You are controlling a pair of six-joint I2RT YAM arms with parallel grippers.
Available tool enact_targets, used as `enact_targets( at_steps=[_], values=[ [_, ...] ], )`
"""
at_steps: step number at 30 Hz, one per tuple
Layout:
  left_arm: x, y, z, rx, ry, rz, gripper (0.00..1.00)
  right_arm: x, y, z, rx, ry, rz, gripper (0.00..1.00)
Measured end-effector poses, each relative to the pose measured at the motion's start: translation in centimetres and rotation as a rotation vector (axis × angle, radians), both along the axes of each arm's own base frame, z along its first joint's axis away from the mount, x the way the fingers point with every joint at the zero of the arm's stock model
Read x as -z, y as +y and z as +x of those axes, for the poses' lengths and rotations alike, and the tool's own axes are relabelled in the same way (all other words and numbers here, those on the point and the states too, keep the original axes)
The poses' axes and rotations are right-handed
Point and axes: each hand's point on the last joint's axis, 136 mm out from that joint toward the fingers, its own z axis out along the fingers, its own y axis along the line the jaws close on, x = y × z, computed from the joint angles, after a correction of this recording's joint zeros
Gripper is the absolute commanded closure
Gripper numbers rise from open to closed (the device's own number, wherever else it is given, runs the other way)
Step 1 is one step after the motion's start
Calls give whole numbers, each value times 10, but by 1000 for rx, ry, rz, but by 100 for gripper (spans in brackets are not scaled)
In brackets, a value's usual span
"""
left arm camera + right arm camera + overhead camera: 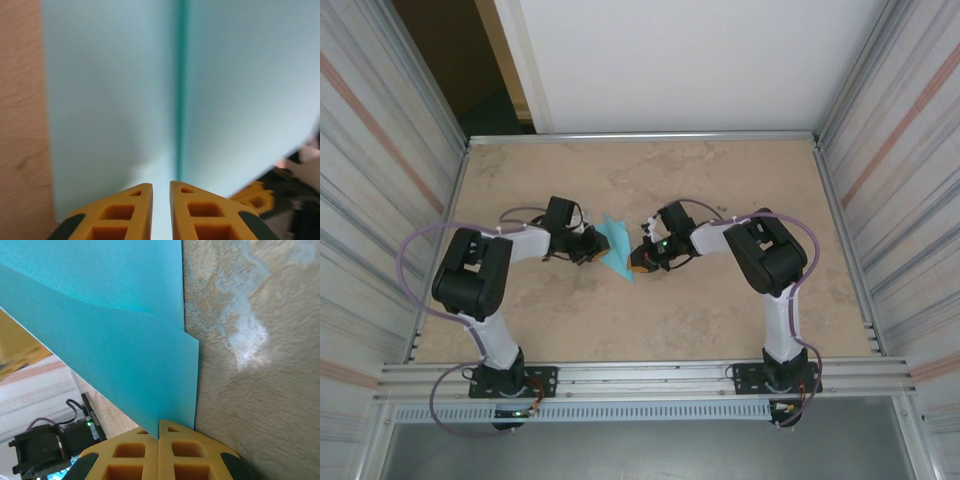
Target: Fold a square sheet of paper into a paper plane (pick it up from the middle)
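Two things stayed uncertain for you. The overhead view showed the sheet of paper [617, 248] as a small blue wedge, its folds too small to read. Both wrist views cut the sheet off at their top edges.

The table [720, 190] had bare surface on every side, and ribbed walls [380, 150] rose along its left and right edges. The sheet sat near the table's middle, well clear of all four edges. The left arm [470, 275] and right arm [765, 250] reached in from the near edge, their elbows toward the left and right edges.

The left gripper [590, 246] met the sheet from the left and the right gripper [642, 258] from the right, with the sheet between them.

Your left wrist camera alone showed a dark lengthwise crease [179, 100] across pale blue paper [110, 100], with a strip of table [20, 125] at the left. There the left gripper [161, 186] stood open by a narrow slit, with paper showing in the gap. I could not tell whether its pads [130, 210] touched the paper.

Your right wrist camera showed overlapping layers [125, 340] with stepped edges over marbled table [250, 365]. The right gripper [159, 422] was fully closed, and the sheet's lowest corner ran into its seam, apparently pinched.
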Motion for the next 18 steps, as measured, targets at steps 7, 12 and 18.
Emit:
enact_targets(
  at_steps=[7,12,18],
  values=[
    [-35,-19,12,60,-132,-108,84,0,0,0,-6,22,3,98],
    [-36,-36,8,118,-142,-156,86,0,0,-1,-8,28,4,98],
    [-25,-44,8,138,-116,-159,89,0,0,-1,-10,32,5,98]
  ],
)
